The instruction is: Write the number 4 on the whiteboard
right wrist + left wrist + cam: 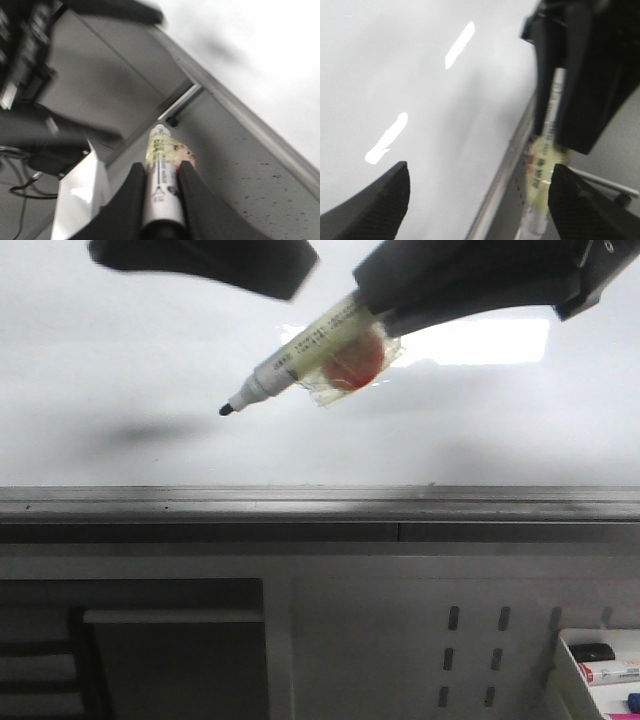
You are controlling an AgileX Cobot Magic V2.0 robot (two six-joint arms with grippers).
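Only blurred, unreadable print on the marker barrel.

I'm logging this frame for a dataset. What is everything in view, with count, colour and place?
whiteboard: one, glossy white with grey metal edge strip, fills the upper front view; no writing visible.
marker: one, white barrel, black tip, yellowish tape and a red lump around it, over the board.
perforated panel: one, grey, below the board edge.
tray: one, white, lower right, holding spare markers.
left tool: black, open, holding nothing.
right tool: black, shut on the marker.
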